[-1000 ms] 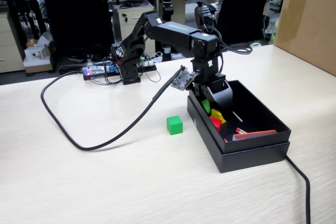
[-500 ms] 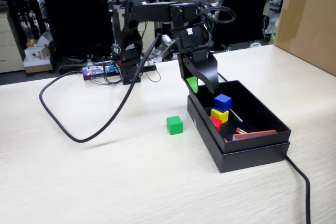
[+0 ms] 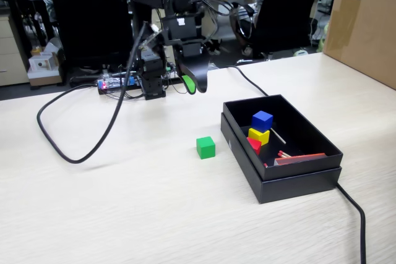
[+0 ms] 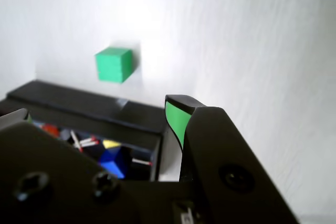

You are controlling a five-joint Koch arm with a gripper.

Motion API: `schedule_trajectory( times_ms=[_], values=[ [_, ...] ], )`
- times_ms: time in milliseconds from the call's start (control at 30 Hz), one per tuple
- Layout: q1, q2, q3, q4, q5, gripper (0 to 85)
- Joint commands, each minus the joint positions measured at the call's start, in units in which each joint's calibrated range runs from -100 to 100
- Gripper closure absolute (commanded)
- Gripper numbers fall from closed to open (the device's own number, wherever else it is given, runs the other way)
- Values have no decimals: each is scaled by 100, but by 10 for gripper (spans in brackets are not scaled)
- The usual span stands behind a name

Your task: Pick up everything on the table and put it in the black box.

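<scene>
beige wood-grain counter [image 3: 124,202] seen from a fixed camera at one corner, with a small black robot arm [image 3: 162,4] mounted near the far edge. arm is raised and folded back toward its base, and its tool [image 3: 193,85] hangs in the air above the counter, well apart from the box and clear of every cube. tool carries nothing. one tip with a green pad shows plainly in both views; in the wrist view [image 4: 94,121] a second, blurred tip appears at the left edge, well apart from the first, so the jaws look spread, with counter, box and the green cube visible between them.

green cube [image 3: 205,147] sits alone on the counter, just beside the left wall of the black box [image 3: 297,180] in the fixed view but not touching it. in the wrist view the green cube [image 4: 113,64] lies just beyond the box's dark rim [image 4: 79,100].

inside the box, near its left wall, the blue cube [image 3: 262,120] rests on top of the yellow cube [image 3: 258,135], and the red cube [image 3: 254,146] lies against the yellow one, toward the camera. thin red-tipped matchsticks [image 3: 286,153] lie on the box floor nearby.

thick black cable [image 3: 68,146] loops across the counter from the arm's base. brown cardboard carton [image 3: 362,23] stands at the right edge.
</scene>
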Motion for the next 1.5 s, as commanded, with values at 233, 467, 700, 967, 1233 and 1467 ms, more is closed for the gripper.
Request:
schedule_trajectory(
  times_ms=[233,467,700,967,1233,1467],
  values=[
    [-117,-1476,-1312,714,103,342],
    [-112,-1568,-1529,809,93,341],
    [-112,38,-451,757,39,358],
    [-103,2276,855,429,39,370],
    [-83,3618,1326,429,44,370],
    [-54,4536,1907,429,39,378]
  ],
)
